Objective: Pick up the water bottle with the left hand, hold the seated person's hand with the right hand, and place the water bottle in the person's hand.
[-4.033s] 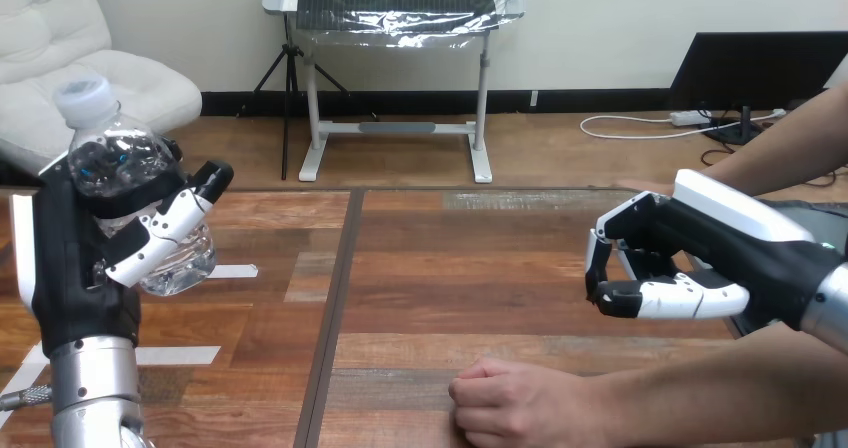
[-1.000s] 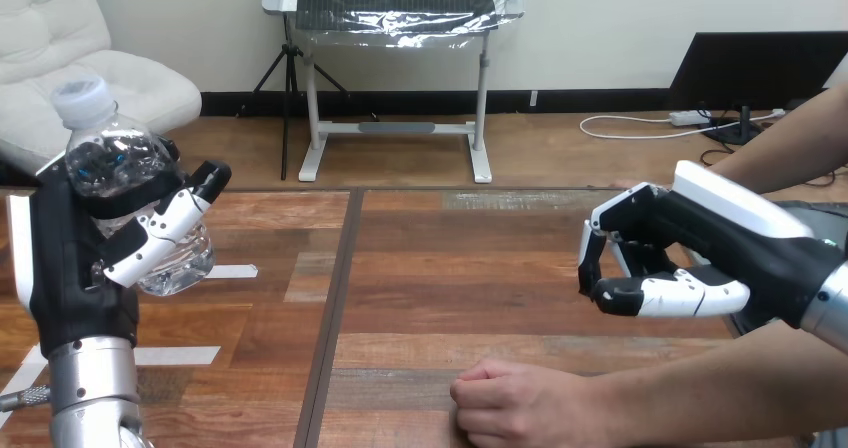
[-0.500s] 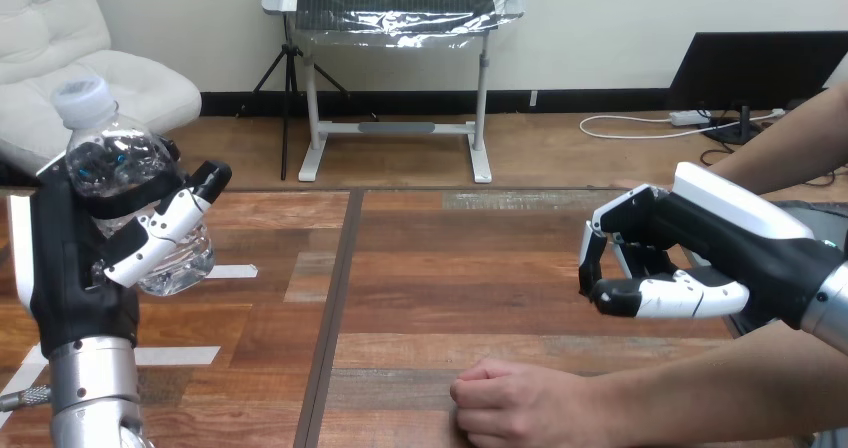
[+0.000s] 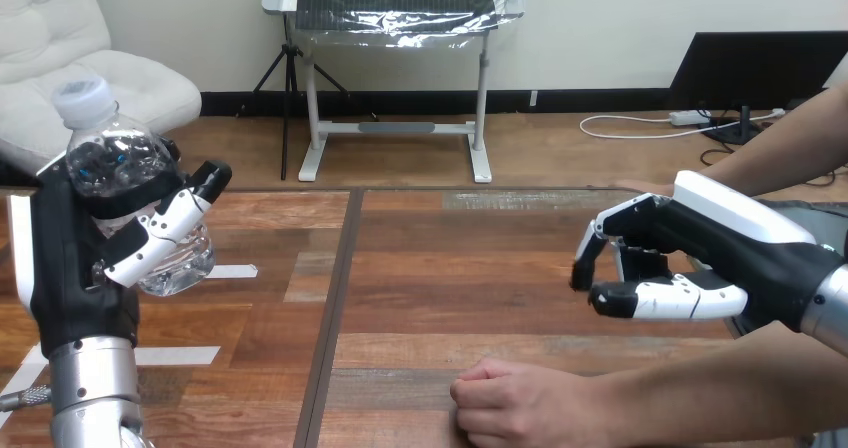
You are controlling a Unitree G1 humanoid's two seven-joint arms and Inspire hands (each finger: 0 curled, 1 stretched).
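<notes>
Leaning with its white cap [image 4: 83,96] toward the worktop's left edge, the clear water bottle [image 4: 118,160] is carried off the surface, above the left edge of the worktop [image 4: 460,268] and roughly midway between its near and far edges. The left hand [image 4: 68,258] is closed around it: the black-and-white fingers [image 4: 160,226] wrap across the front of the bottle's body, the palm stands behind it, and the neck and base show above and below the grip. The silver left forearm [image 4: 92,388] rises nearly upright from the near left corner. Strips of white tape [image 4: 236,271] lie flat on the wood near the left edge, and a dark seam [image 4: 335,308] runs from the near edge to the far edge, left of centre.

The right hand [image 4: 725,236] hangs above the right part of the worktop, well apart from the bottle, with its back uppermost. Its fingers [image 4: 582,266] bend downward in a loose hook and the thumb [image 4: 660,298] lies straight beneath them. A gap separates the tips, and nothing is held.

The person's hand [image 4: 520,403] rests as a fist at the near edge, right of centre, below the right hand and not touching it. Its forearm runs off toward the near right corner. A second arm of the person [image 4: 800,133] enters at the far right corner, its hand largely hidden behind the right hand.
</notes>
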